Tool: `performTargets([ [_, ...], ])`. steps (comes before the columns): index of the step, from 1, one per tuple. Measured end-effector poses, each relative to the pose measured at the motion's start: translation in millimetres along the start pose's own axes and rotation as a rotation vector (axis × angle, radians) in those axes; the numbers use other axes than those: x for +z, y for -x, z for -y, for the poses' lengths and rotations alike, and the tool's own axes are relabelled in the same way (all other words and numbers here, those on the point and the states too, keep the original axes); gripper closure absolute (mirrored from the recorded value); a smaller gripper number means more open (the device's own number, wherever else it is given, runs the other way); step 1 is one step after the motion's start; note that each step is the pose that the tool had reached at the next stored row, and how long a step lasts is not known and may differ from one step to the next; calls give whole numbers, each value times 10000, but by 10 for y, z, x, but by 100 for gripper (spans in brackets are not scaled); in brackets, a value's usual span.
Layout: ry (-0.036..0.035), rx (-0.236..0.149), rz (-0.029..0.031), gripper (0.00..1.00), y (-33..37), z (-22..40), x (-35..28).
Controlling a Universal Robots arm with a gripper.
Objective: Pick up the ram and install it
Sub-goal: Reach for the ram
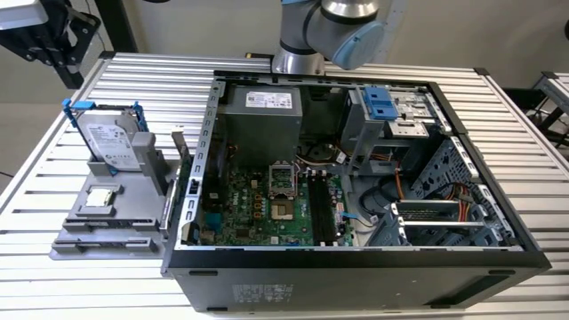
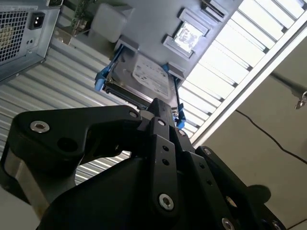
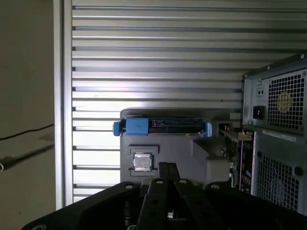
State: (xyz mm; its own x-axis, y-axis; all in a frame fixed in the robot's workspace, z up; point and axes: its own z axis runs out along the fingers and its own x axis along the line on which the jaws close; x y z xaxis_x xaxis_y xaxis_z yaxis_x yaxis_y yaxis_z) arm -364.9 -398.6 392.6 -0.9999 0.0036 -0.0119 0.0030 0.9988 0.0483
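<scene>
Table: you see slatted metal running under everything.
Case: it lies open; its far edge runs in front of the arm, which the frame cuts off at the top.
Holder: you find it just beside the case, on the exterior view's left.
Gripper: in both wrist views its fingers look pressed together with nothing between them. It hangs above the holder, apart from it.
Drive: it stands upright in its blue bracket at the holder's far end.
Ram: you can barely make it out, a greenish sliver at the holder's edge nearest the case, partly hidden, not in the gripper.
Processor: it lies flat on the holder, near the drive.
</scene>
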Motion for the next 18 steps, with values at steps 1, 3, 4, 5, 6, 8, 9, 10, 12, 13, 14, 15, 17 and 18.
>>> performTargets([
  [1, -1, -1, -1, 100, 0, 0, 0],
  [3, -1, -1, -1, 100, -1, 0, -1],
  [4, -1, -1, -1, 100, -2, 1, 0],
  [5, 0, 3, 0, 100, -3, 5, 0],
  [6, 0, 9, 0, 100, -3, 13, 0],
  [8, 0, 19, 1, 100, -2, 35, -1],
  [9, -1, 25, 1, 100, -2, 49, -2],
  [10, -1, 31, 1, 100, -2, 63, -2],
  [12, -1, 42, 2, 100, -2, 92, -3],
  [13, -1, 48, 2, 100, -2, 107, -4],
  [14, -1, 54, 3, 100, -2, 123, -4],
  [15, -1, 58, 2, 100, -2, 138, -4],
  [17, -1, 65, 3, 100, -2, 172, -5],
  [18, -1, 70, 3, 100, -2, 191, -6],
])
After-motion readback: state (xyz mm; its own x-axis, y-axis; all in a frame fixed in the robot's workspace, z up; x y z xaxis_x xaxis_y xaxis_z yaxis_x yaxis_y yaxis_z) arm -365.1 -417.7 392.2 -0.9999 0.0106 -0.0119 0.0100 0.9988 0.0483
